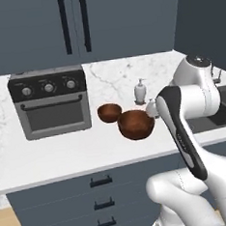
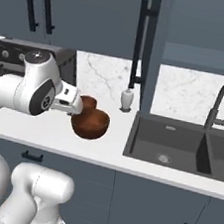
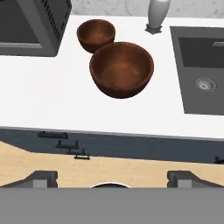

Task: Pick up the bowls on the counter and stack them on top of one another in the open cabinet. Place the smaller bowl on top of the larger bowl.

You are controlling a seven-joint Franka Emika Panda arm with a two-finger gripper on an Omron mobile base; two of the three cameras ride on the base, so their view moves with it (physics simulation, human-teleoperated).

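The larger bowl (image 1: 135, 124) (image 2: 89, 122) (image 3: 121, 68) stands upright on the white counter (image 1: 60, 156), near its front. The smaller bowl (image 1: 109, 112) (image 3: 96, 34) sits just behind it to the left, touching or nearly touching it; in the right base view it (image 2: 88, 102) peeks out behind the larger one. My gripper (image 3: 111, 179) hangs above and in front of the counter edge, looking down on both bowls, open, its fingertips (image 3: 41, 178) wide apart and holding nothing. The open cabinet (image 2: 209, 32) is up on the right, its door (image 2: 152, 44) swung out edge-on with a long black handle.
A toaster oven (image 1: 51, 103) stands at the counter's left. A soap dispenser (image 1: 140, 91) (image 2: 127, 100) is against the backsplash behind the bowls. A dark sink (image 2: 180, 143) with a faucet (image 2: 222, 106) lies to the right, under the open cabinet. Drawers (image 1: 103, 203) run below.
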